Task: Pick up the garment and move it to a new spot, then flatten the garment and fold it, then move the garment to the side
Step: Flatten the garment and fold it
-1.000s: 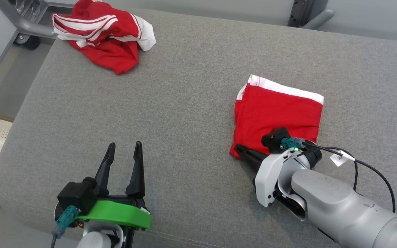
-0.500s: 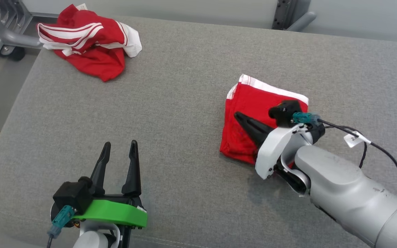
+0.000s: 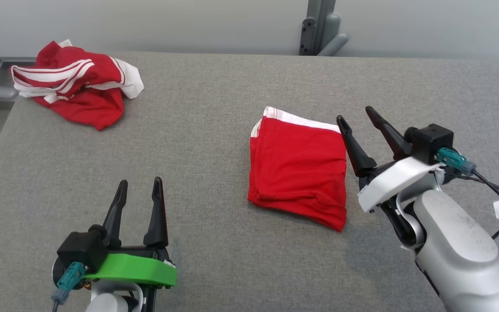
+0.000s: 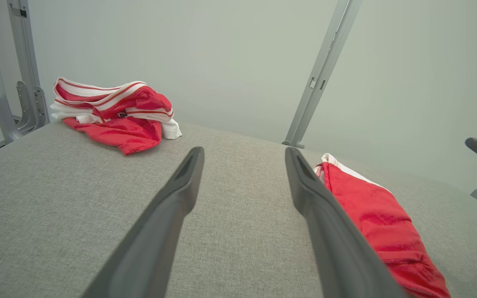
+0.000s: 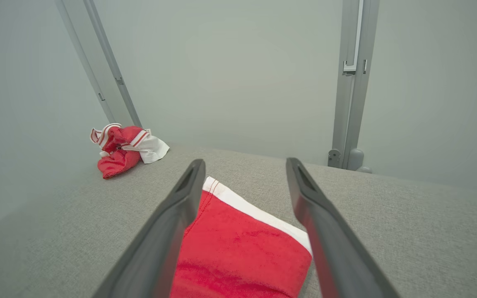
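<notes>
Just left of the spread fingers of the right gripper [image 3: 354,112] lay the folded garment [image 3: 299,173]; the left gripper [image 3: 140,180], likewise spread, stood farther off.

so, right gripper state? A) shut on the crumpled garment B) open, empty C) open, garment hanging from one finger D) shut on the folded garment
B: the right gripper has its fingers spread with nothing between them, and the folded garment lies ungripped.
</notes>
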You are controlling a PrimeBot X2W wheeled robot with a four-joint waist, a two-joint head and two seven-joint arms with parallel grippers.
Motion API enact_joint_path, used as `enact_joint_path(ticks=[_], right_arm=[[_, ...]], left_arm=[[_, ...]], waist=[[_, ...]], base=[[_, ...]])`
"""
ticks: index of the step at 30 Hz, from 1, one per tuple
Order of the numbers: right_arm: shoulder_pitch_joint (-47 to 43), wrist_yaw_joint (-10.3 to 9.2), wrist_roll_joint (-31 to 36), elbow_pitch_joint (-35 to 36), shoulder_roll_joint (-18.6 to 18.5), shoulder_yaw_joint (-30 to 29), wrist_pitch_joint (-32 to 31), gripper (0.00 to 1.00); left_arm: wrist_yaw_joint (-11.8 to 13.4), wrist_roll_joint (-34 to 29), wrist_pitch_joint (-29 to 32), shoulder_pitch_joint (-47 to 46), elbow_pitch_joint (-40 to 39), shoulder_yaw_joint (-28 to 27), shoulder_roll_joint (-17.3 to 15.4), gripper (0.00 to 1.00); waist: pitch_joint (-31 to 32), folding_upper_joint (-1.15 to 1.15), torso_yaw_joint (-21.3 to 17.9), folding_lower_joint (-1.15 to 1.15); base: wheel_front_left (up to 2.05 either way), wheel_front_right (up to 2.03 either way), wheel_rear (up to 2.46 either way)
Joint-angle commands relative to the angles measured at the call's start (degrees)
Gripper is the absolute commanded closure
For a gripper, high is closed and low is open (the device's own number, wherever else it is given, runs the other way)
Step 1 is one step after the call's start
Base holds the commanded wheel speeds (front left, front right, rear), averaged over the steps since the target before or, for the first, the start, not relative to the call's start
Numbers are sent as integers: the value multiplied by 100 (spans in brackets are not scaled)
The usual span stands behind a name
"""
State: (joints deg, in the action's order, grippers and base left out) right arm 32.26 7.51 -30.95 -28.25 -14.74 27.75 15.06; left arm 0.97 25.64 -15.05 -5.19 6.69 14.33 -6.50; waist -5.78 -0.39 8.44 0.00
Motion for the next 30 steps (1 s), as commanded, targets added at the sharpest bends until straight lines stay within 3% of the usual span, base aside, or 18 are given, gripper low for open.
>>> enact_joint_path(ticks=[1,10,15,30], right_arm=[[-184,-4,124,86,42,-181,14,0],[-1423,-3,1358,983,673,-1808,15,0],[-2133,-3,1664,1569,1018,-2424,15,0],[-2832,-3,1843,1973,1183,-2502,15,0]], left_arm=[[15,-25,-16,65,-30,-35,-30,0],[-4,-91,-9,271,-114,-276,37,0],[-34,-142,-10,404,-102,-432,73,0],[-36,-534,-10,726,-48,-713,140,0]], waist=[[122,39,-137,0],[292,39,-358,0],[378,39,-419,0],[468,39,-538,0]], base=[[0,0,0],[0,0,0],[0,0,0],[0,0,0]])
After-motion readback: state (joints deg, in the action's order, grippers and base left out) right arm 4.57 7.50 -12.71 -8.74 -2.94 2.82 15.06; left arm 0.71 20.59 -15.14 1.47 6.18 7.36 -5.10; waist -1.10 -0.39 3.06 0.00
